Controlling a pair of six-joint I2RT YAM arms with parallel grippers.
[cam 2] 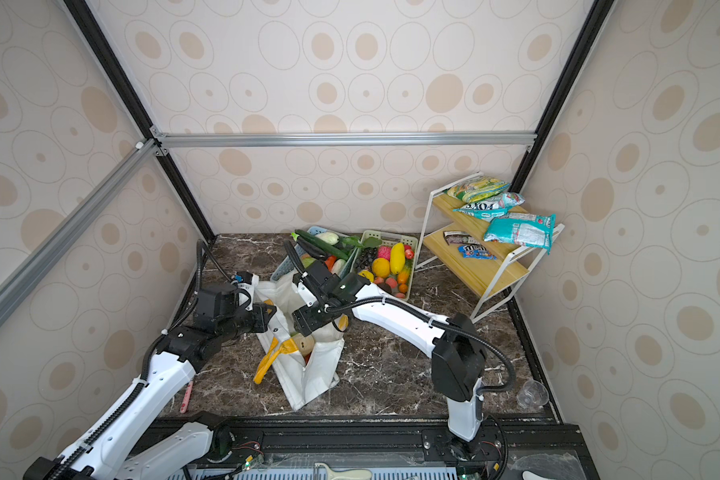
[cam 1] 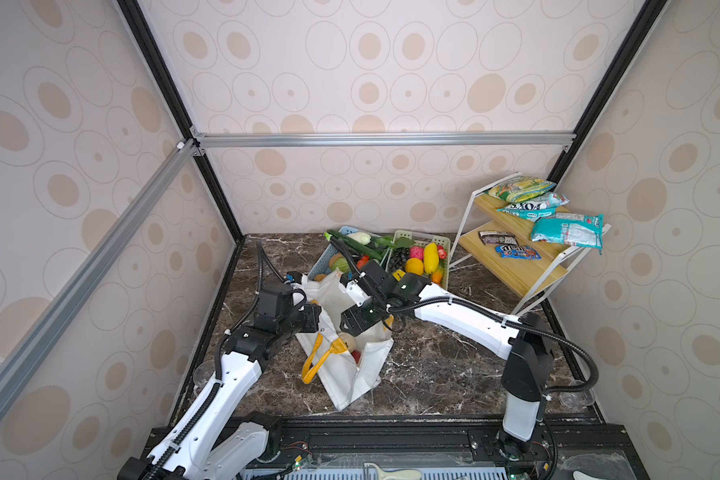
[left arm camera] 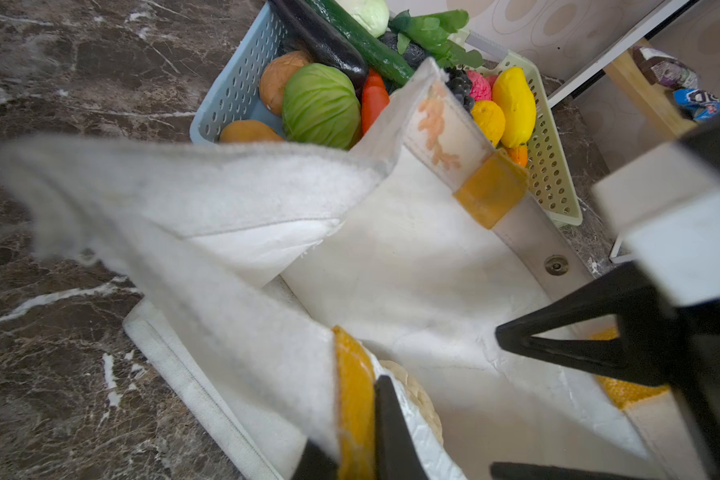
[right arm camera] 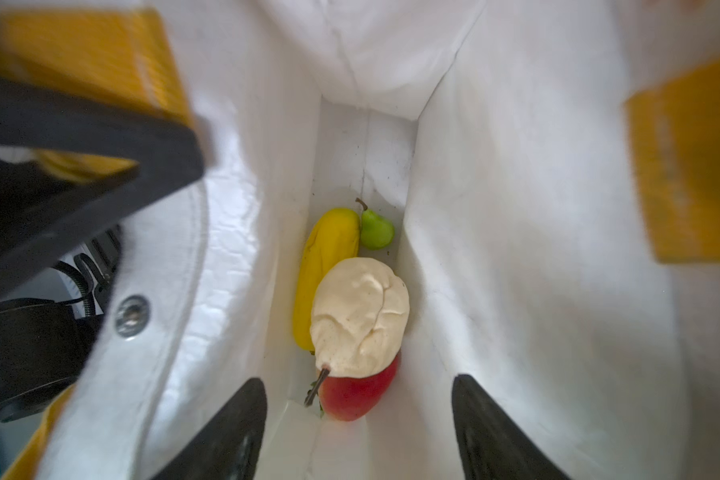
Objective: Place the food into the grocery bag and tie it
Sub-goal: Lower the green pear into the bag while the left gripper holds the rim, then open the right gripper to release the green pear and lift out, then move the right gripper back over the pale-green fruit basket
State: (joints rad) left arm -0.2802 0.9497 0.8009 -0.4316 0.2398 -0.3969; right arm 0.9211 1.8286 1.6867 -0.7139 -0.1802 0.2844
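While hanging over the grocery bag mouth with right gripper spread and empty, pinches the bag's rim tight in left gripper, with food at the bag's bottom.

Readable text is all on the shelf, at 2 o'clock on the table.
- Top board: white-and-teal packet reads "FOX'S", upside down in both top views.
- Lower board: blue packet reads "m&m's". It's small, so that's probably right.
- Dark packet at 11 o'clock of the blue one: print too small to read.
- Big teal packet and green-yellow packet: same.
- Grocery bag: tan print near the rim, blurred in the left wrist view, not legible.
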